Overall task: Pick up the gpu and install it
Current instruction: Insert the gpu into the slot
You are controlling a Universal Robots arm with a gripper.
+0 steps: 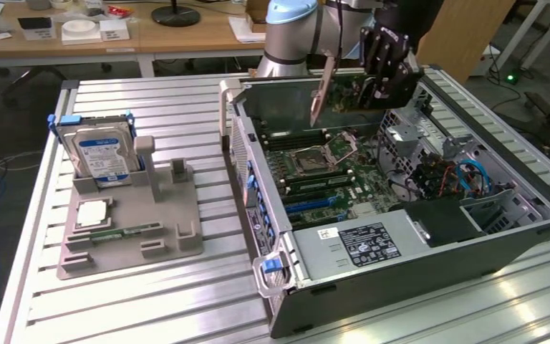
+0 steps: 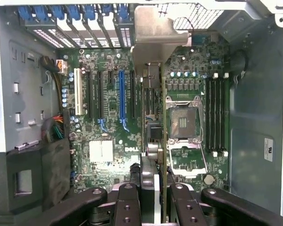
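Note:
The gpu [image 1: 344, 92] hangs on edge above the open computer case [image 1: 399, 283], near the case's far wall, with its silvery bracket [image 1: 325, 84] toward the exterior view's left. My gripper [image 1: 378, 84] is shut on the card from above. In the wrist view the gpu [image 2: 154, 117] is seen edge-on between my black fingers [image 2: 128, 202], with its bracket [image 2: 153, 33] at the far end. It hovers over the motherboard [image 2: 104, 141] between the blue slot [image 2: 122, 94] and the processor socket [image 2: 185, 123], clear of the board.
On the exterior view's left, a grey holder [image 1: 127, 229] carries a silver hard drive [image 1: 101, 154], a processor chip [image 1: 94, 213] and a green memory stick [image 1: 122, 233]. The case's drive cage and cables [image 1: 447, 175] stand at its right. Desks line the back.

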